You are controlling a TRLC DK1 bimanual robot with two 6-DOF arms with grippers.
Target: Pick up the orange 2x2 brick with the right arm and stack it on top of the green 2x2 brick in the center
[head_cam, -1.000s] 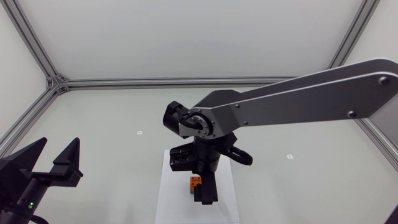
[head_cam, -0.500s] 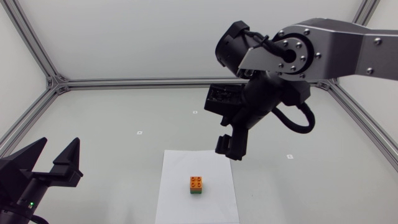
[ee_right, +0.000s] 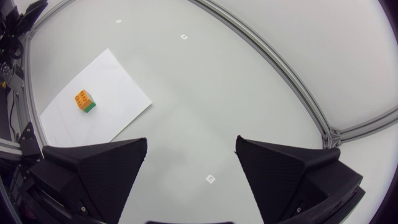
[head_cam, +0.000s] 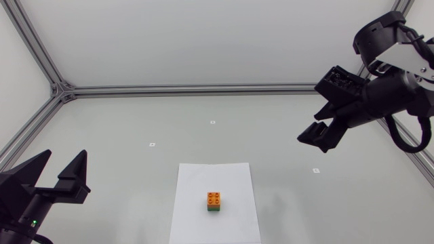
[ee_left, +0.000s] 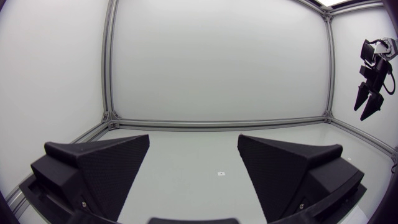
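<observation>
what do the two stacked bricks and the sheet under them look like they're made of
The orange brick is likely moulded plastic: smooth, even colour, round studs on top. The green brick beneath it is probably the same, though only a thin edge shows. The white sheet looks like paper: thin, flat, matte, with straight crisp edges.

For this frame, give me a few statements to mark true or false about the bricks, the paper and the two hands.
1. The orange brick sits on top of the green brick. True.
2. The right hand is shut on the orange brick. False: it is open and empty, raised at the table's right side, far from the bricks.
3. The stacked bricks stand on the white paper. True.
4. The left hand hovers over the paper. False: it is at the table's left edge, open, clear of the paper.
</observation>
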